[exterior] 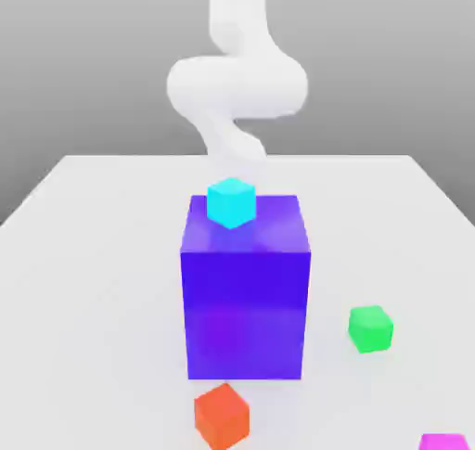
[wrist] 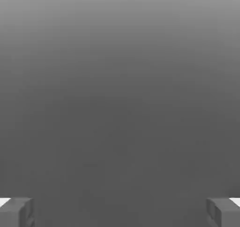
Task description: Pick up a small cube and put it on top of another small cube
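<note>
The small cube (exterior: 444,443) is bright magenta, partly cut off by the frame at the exterior view's lower right corner. From left to right, the exterior view shows an orange-red cube (exterior: 222,417), a cyan cube (exterior: 231,204) on a large blue-violet block (exterior: 245,314), and a green cube (exterior: 370,328). The hand view shows a grey expanse between the widely parted fingers of the gripper (wrist: 120,213), which grips nothing.

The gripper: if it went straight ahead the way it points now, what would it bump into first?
Probably no cube: ahead of the open gripper the hand view shows plain grey. Whether that is a near surface or distant background, I cannot tell.
</note>
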`<state>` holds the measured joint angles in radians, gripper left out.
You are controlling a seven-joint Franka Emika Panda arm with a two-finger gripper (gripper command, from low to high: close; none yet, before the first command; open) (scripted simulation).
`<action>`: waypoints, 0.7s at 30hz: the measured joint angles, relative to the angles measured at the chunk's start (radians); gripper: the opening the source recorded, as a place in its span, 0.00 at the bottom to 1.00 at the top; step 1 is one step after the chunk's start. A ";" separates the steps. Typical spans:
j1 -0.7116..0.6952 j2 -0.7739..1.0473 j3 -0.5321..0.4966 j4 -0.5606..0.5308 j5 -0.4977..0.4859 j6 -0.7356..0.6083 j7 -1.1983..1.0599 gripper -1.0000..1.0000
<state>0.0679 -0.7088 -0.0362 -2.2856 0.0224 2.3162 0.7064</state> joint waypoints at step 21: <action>0.336 0.765 -0.070 0.122 0.219 0.134 -0.813 0.50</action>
<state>0.4039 0.0561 -0.1064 -2.1635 0.2409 2.4503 -0.1070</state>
